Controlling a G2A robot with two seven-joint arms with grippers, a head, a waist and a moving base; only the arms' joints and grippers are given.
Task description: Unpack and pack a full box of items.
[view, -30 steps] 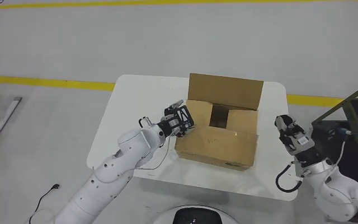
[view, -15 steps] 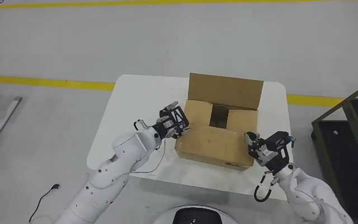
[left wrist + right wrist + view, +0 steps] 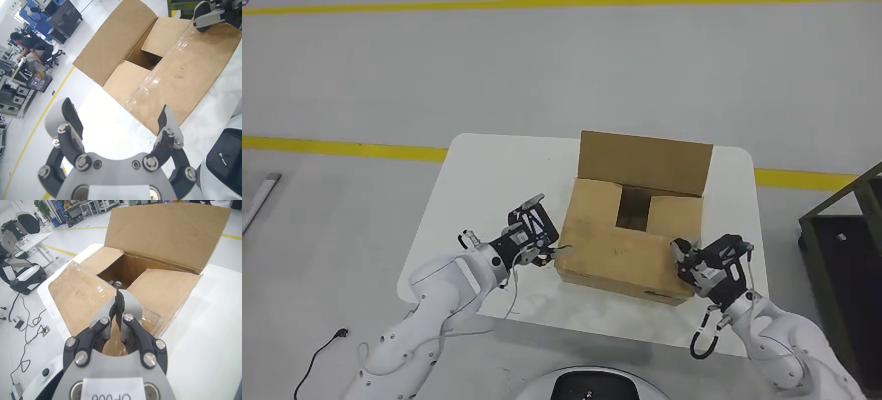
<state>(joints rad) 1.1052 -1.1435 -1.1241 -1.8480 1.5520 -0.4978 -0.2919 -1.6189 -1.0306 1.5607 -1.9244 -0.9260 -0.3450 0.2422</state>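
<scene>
**A half-open box, and I stand at its near corners**

The box [image 3: 632, 242] sits toward the middle of the white desk [image 3: 492, 180], its long side facing me. It is plain brown corrugated cardboard. The far flap [image 3: 164, 234] stands upright, the two side flaps are folded in, and the near flap [image 3: 79, 294] lies flat across the top. That flap carries a wide strip of glossy clear tape [image 3: 157, 81] and a small handwritten mark. Between the flaps a square gap is left open, and through it I can see the cap of a bottle [image 3: 117, 283] down inside.

My left gripper [image 3: 115, 104] is spread wide with nothing in it. It hangs just beside the box's near left corner, above bare desk. My right gripper [image 3: 119, 294] has its fingers pressed together at the near right corner, over the edge of the near flap. I see nothing caught between the pads.

I judge the cardboard to be stiff across its panels but ready to hinge at the creases, so a flap should swing up with little force. The taped strip looks slick, and I would rather pinch bare card at a free edge or corner of the near flap. If the box is full it is probably heavy enough to stay put, though a hard pull could drag it. The bottle looks smooth and round, best taken at the neck.
</scene>
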